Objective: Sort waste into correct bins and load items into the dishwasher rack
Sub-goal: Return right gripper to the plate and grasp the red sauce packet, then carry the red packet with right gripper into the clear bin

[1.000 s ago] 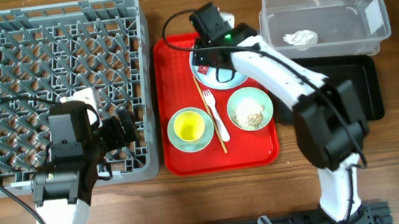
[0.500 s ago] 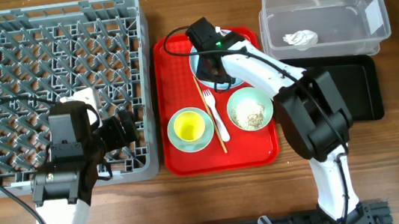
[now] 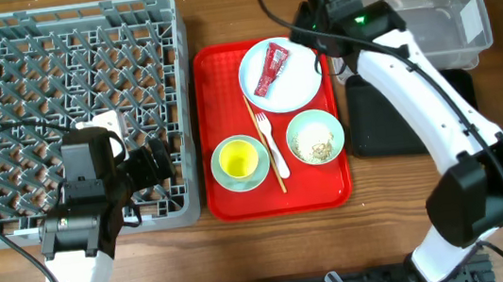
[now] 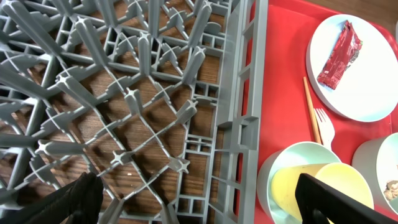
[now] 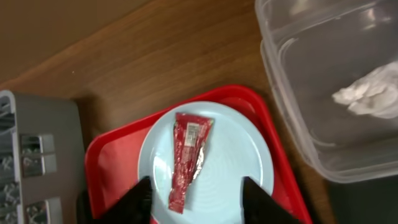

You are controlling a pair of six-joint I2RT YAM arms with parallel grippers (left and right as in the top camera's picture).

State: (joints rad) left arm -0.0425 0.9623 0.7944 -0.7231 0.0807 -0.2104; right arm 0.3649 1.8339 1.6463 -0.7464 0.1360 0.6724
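Note:
A red snack wrapper [image 3: 270,70] lies on the pale-blue plate [image 3: 302,83] at the back of the red tray; it also shows in the right wrist view [image 5: 185,158]. My right gripper [image 5: 198,202] is open and empty, hovering above the plate [image 5: 233,162]. One blue-green bowl [image 3: 224,174] holds the yellow cup [image 3: 238,159]. The other bowl [image 3: 316,138] holds rice-like crumbs. The white tissue [image 5: 367,93] lies in the clear tub [image 3: 446,14]. The black tray [image 3: 461,103] sits in front of the tub. My left gripper [image 4: 199,208] is open and empty over the grey rack [image 3: 68,114], near its right edge.
The red serving tray [image 3: 229,196] also carries a white plastic fork [image 3: 273,148] and a thin wooden stick [image 3: 268,158] between the bowls. My right arm crosses over the tub's left end and the black tray. Bare wooden table surrounds the tray.
My right gripper has lifted off the plate and pulled back toward the upper right, uncovering the wrapper, which stays on the plate. The left arm has not moved.

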